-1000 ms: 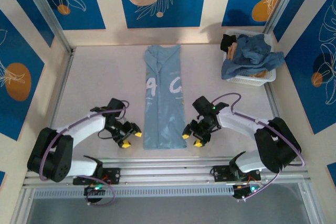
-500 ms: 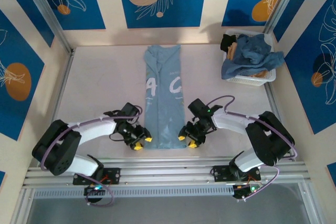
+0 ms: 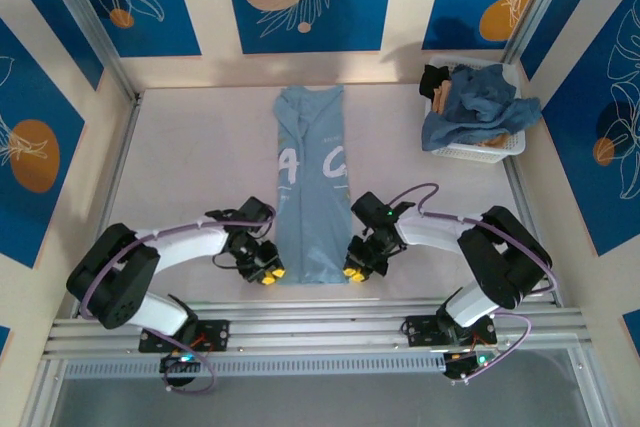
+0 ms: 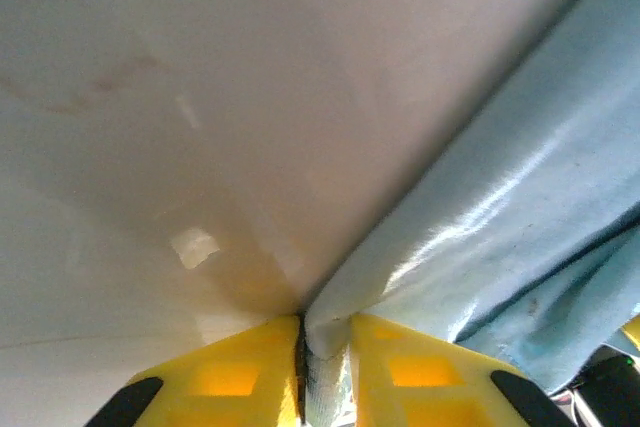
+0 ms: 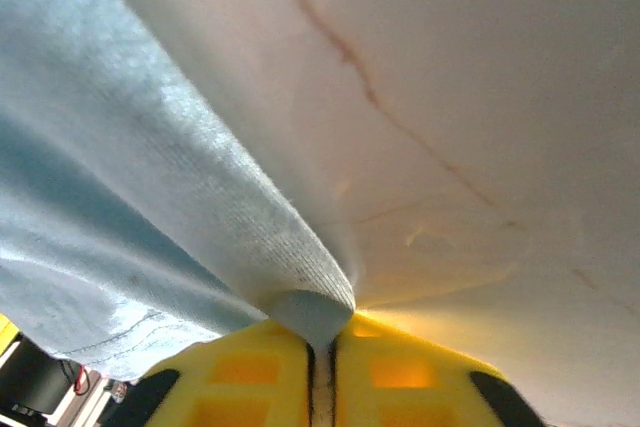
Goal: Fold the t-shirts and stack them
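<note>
Midway, my left fingers point(image 4: 230, 377) and right fingers point(image 5: 250, 372) pinch shut on the near hem corners of the pale sky-blue t-shirt point(image 3: 312, 187), a narrow strip on the surface point(image 3: 190, 167), crosswise fold and stacking undone; the darker blue t-shirt point(image 3: 480, 107) waits crumpled in the white basket point(image 3: 470, 154).

2 black-and-white arms point(image 3: 180, 242), purple cables point(image 3: 415, 188), yellow-tipped tools point(image 3: 268, 273) point(image 3: 352, 272)

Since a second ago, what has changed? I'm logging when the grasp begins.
Both arms closed in on the near corners of the shirt: the left gripper and the right gripper each shut on its edge. The shirt and the basket stayed put.
</note>
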Tool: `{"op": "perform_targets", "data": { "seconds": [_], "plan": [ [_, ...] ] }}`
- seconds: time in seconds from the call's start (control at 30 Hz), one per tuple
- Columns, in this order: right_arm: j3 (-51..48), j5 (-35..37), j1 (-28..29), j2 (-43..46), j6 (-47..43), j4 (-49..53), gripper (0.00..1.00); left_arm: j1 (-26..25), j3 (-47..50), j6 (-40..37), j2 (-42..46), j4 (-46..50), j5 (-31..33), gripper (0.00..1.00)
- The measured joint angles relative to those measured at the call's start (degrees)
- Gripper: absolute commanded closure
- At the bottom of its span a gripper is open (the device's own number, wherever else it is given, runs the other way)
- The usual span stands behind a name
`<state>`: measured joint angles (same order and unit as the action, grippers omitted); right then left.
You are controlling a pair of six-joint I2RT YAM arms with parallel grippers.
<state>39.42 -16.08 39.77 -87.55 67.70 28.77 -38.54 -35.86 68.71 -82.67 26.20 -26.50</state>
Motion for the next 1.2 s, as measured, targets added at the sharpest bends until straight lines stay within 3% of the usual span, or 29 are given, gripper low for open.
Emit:
{"op": "perform_targets", "data": {
  "seconds": [0.3, 0.8, 1.03, 1.2],
  "plan": [
    [0.0, 1.2, 0.7, 1.3, 0.5, 1.2, 1.0, -1.6, 1.7, 0.1, 4.1, -6.2, -0.5, 1.0],
    [7.0, 1.7, 3.8, 8.0, -1.4, 14.6, 1.0, -2.3, 2.0, -2.1, 18.2, 6.4, 0.2, 1.0],
    [16.4, 1.9, -2.0, 6.3, -3.7, 18.7, 1.0, -0.9, -4.2, 2.8, 16.9, 3.9, 5.9, 1.0],
    [26.1, 2.3, -7.1, 0.2, -6.9, 20.6, 1.0, 5.2, -11.5, 2.8, 12.9, 2.8, 9.8, 1.0]
  ]
}}
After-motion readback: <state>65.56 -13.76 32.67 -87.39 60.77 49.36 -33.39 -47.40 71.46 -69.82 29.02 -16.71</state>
